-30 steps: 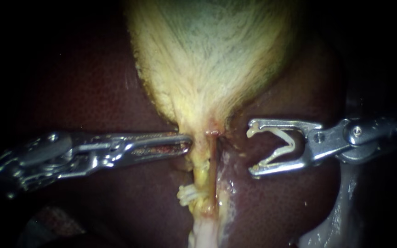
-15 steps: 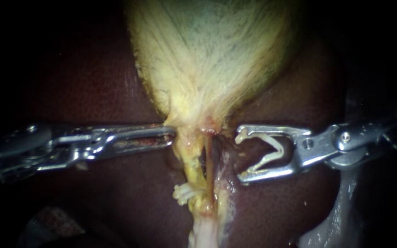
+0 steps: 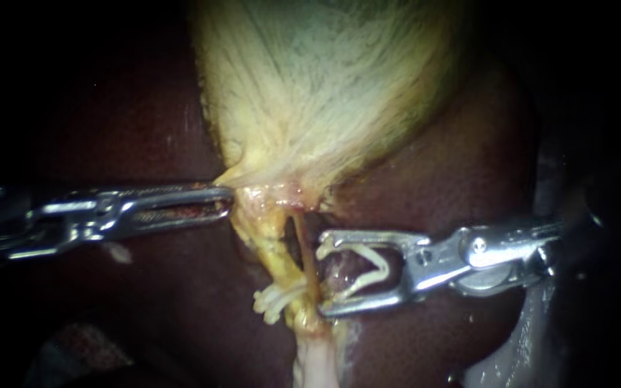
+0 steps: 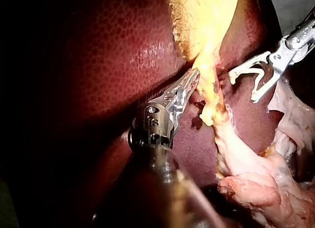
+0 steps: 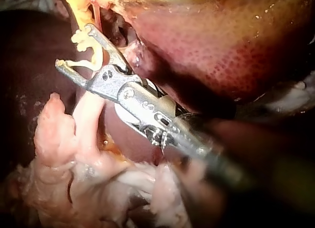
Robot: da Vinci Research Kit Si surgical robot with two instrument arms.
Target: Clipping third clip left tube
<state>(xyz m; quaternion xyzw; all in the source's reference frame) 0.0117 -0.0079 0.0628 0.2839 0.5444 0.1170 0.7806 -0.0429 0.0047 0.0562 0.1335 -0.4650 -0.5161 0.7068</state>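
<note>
The yellow gallbladder (image 3: 325, 93) narrows down to two tubes. The yellow left tube (image 3: 276, 253) carries white clips (image 3: 273, 299) low down. A thin reddish tube (image 3: 302, 248) runs just to its right. My left instrument (image 3: 223, 201) is shut on the gallbladder's neck and draws it leftward; the left wrist view shows the same grip (image 4: 193, 80). My right instrument (image 3: 323, 276) holds an open white clip (image 3: 368, 266) between its wide jaws. Its tips stand just right of the reddish tube, above the clips. The right wrist view shows the loaded jaws (image 5: 74, 47) beside the tubes.
Dark red liver (image 3: 145, 129) surrounds the gallbladder on both sides. Pale loose tissue (image 3: 316, 363) hangs below the clips and lies in folds under the right instrument (image 5: 88, 179). A shiny grey surface (image 3: 519, 345) shows at the lower right.
My left instrument has pulled the gallbladder neck to the left, spreading the tubes. My right instrument with its clip has moved left and down, up to the tubes.
</note>
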